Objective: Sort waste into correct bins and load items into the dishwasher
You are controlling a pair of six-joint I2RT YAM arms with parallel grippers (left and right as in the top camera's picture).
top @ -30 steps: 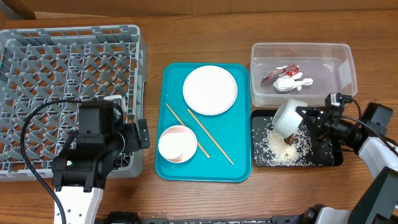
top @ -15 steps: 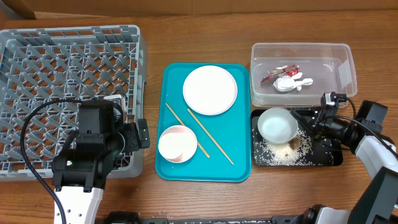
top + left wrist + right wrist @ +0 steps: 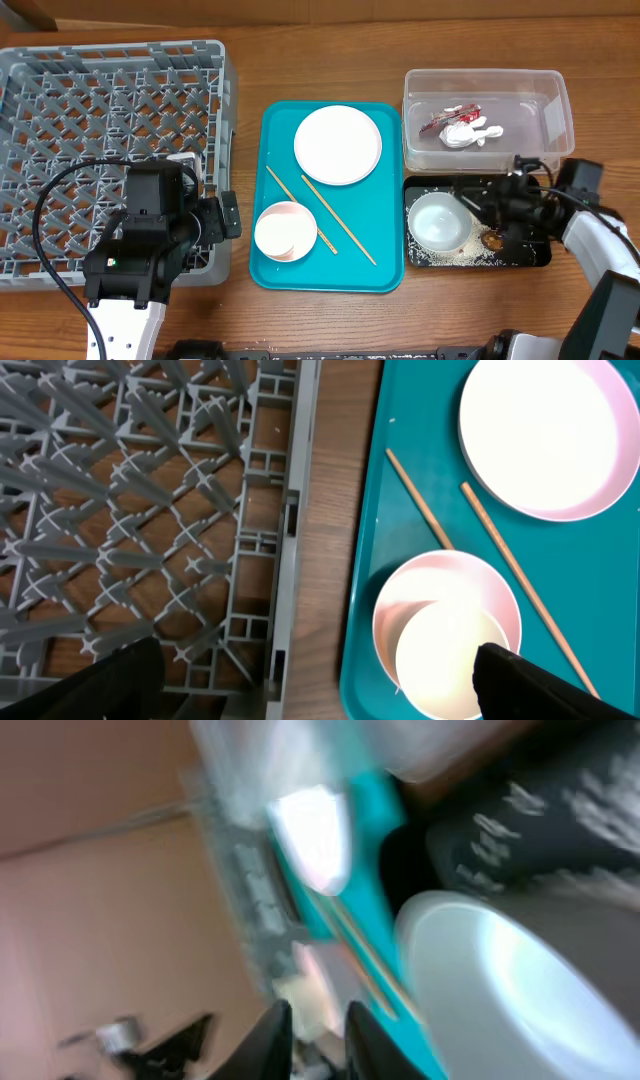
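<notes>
While my right hand [image 3: 478, 207] lies low over the black tray [image 3: 530, 252], its fingertips reach the rim of the grey-and-white bowl [image 3: 438, 222] on the side facing them. The bowl sits upright in the end of the tray farthest from my wrist. The wrist view is smeared with blur, so I cannot tell whether the fingers are clamped on that rim or only rest beside it. Loose rice grains [image 3: 452, 258] lie along the tray's edge on my side of the bowl, and a small brown food lump [image 3: 492, 240] sits just beside the hand, toward me. Beyond the hand, the clear tub [image 3: 487, 73] holds the red wrapper [image 3: 448, 118] and the crumpled white tissue [image 3: 470, 133]. To the hand's left, past the bowl, the teal tray [image 3: 275, 120] carries the white plate [image 3: 338, 144], the two chopsticks [image 3: 340, 222] and the pink bowl [image 3: 286, 232]. My left hand [image 3: 318, 660] hangs with its fingers spread wide and nothing between them. It is above the right edge of the grey dish rack [image 3: 130, 490]. The pink bowl lies just to its right, with the small white cup [image 3: 448, 660] nested inside.
</notes>
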